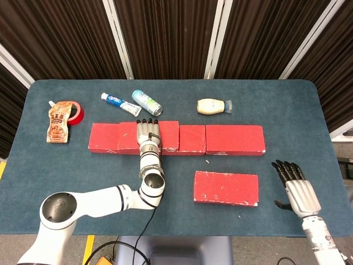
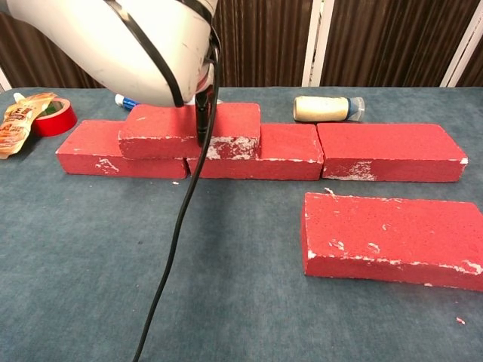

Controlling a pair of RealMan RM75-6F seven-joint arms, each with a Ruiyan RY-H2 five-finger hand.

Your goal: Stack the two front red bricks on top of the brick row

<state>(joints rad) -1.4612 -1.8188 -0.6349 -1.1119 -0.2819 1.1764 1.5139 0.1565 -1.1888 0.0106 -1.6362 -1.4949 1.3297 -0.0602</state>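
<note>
A row of red bricks (image 1: 234, 139) (image 2: 389, 151) runs across the middle of the table. One red brick (image 1: 168, 132) (image 2: 162, 124) lies on top of the row's left half. My left hand (image 1: 148, 132) rests over it, fingers reaching its far edge and a dark thumb on its front face, gripping it. In the chest view the left arm (image 2: 113, 38) hides the hand and part of the brick. A second red brick (image 1: 226, 188) (image 2: 389, 237) lies flat in front of the row, at the right. My right hand (image 1: 298, 187) hovers open, to the right of that brick and near the front edge.
Behind the row lie a mayonnaise bottle (image 1: 214, 106) (image 2: 326, 108), a toothpaste tube (image 1: 120, 104) and a small can (image 1: 146, 102). A red tape roll (image 1: 74, 112) (image 2: 54, 119) and a sauce pouch (image 1: 57, 124) sit far left. A black cable (image 2: 170, 264) hangs from the left arm.
</note>
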